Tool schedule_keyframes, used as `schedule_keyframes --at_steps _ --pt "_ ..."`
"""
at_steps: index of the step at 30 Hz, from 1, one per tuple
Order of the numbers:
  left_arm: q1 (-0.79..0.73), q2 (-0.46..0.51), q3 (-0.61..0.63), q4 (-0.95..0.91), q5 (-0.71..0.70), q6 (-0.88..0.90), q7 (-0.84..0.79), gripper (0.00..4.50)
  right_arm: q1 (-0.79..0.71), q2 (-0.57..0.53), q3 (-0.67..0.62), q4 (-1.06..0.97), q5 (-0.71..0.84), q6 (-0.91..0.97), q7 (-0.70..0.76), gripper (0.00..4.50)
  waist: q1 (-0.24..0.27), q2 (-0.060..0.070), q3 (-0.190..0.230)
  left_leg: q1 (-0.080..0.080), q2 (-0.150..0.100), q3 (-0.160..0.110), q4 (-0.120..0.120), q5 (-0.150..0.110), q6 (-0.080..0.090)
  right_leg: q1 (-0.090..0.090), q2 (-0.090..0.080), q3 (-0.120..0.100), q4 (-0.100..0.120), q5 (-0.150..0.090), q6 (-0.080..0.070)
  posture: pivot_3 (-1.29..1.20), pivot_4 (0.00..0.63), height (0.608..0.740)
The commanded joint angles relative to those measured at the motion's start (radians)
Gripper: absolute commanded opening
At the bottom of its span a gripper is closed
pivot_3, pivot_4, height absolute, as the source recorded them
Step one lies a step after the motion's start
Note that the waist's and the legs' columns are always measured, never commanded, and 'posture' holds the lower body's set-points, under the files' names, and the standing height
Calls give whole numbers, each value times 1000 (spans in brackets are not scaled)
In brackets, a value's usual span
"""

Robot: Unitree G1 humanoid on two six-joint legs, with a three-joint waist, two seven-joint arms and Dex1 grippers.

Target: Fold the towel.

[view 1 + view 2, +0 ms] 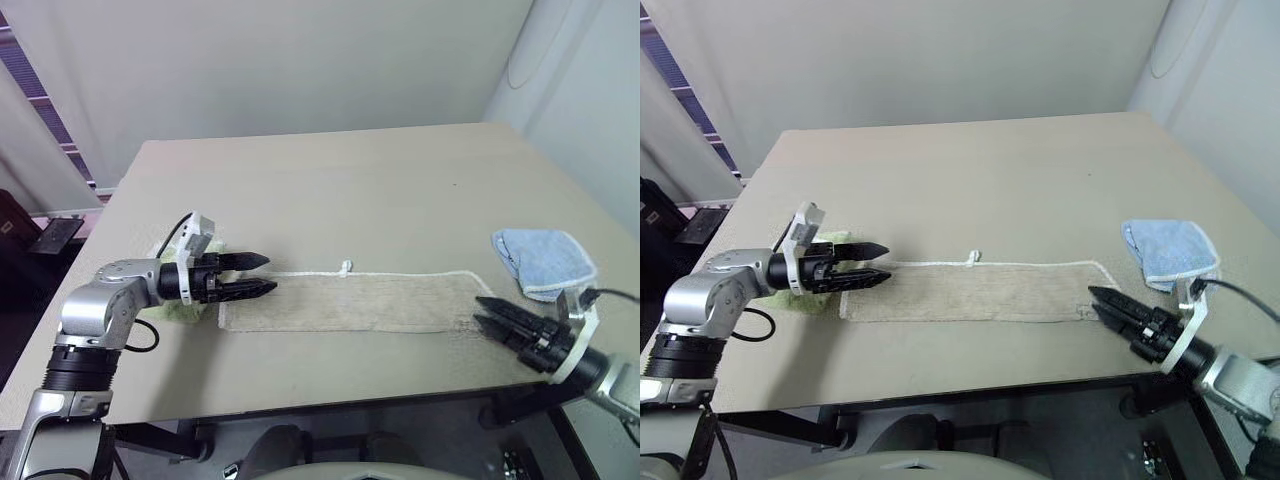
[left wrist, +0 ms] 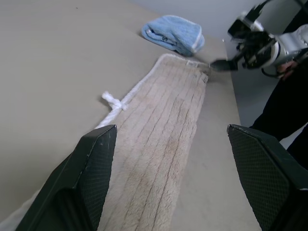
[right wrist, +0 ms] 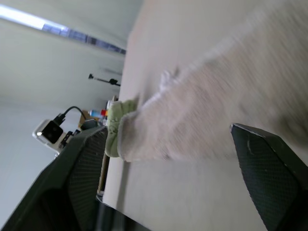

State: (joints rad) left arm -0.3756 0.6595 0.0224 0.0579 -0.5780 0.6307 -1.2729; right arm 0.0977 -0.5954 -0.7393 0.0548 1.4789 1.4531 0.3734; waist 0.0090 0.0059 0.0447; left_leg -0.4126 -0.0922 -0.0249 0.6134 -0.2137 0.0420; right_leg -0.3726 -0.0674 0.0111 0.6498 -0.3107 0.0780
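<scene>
Along the lower middle of the head view, close to the table's [image 1: 400, 180] near edge, the towel [image 1: 350, 303] lies flat as a long narrow strip running left to right, its white cord on the far side with the small loop [image 1: 345, 268] about midway. At lower left the left gripper [image 1: 262, 275] hangs just over the strip's left end, fingers wide apart and holding nothing; at lower right the right gripper [image 1: 484, 311] sits at the right end, likewise spread and empty. Both wrist views look down the length of the strip between open fingers.

The strip appears already folded once lengthwise, so the step in hand is likely a fold end over end. To do it well, one gripper should pinch all layers at a short end's corner, lift only enough to clear the cloth, carry it across to meet the other end squarely, and lay the edges flush; the other gripper could pin the far end so the strip does not slide.

Farther back, a green cloth [image 1: 180, 308] peeks from under the left arm, and a folded blue cloth [image 1: 542, 262] rests beyond the right gripper.

No brand, label or writing can be read
</scene>
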Motion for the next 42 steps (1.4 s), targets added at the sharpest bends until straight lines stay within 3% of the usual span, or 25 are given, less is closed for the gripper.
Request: schedule_keyframes --at_steps 1,5,12,22,25,35,42 --pt "7 -10 -16 -18 21 -47 2 3860 14 -8 -1 35 60 -7 -59 4247 -1 0 0 0 0 0 0 0 0 0 0 0 0 0 0 0 0 740" --pt "5 -23 -19 -15 20 -52 16 3860 8 -9 3 108 61 -38 -144 4247 -1 0 0 0 0 0 0 0 0 0 0 0 0 0 0 0 0 740" --pt "13 -18 -27 -16 36 -61 21 3860 -71 -14 8 199 -70 -182 -213 4247 -6 -2 -1 1 0 0 1 0 0 1 0 0 -2 0 0 0 0 740" --pt "24 -8 -19 -20 37 -69 30 3860 -175 -57 20 261 -178 -248 -158 4247 -5 -3 -2 2 0 4 2 -1 2 2 -3 0 -6 4 -3 0 0 740" --pt "23 -8 -16 -17 40 -76 38 3924 -165 -48 47 228 -197 -229 -131 3545 -1 -4 -2 2 1 4 1 -1 2 0 -3 -1 -6 4 -2 0 0 740" --pt "9 -10 -21 7 48 -84 42 3924 -138 -4 57 166 -210 -200 -109 16 -5 -6 -3 0 2 4 0 -1 2 -1 -3 -1 -4 3 0 0 0 740" --pt "0 -15 -34 28 67 -98 46 3924 -130 -68 -34 175 -201 -227 -94 16 1 -5 -2 0 2 5 0 -1 2 0 -3 -1 -5 3 -1 0 0 740"
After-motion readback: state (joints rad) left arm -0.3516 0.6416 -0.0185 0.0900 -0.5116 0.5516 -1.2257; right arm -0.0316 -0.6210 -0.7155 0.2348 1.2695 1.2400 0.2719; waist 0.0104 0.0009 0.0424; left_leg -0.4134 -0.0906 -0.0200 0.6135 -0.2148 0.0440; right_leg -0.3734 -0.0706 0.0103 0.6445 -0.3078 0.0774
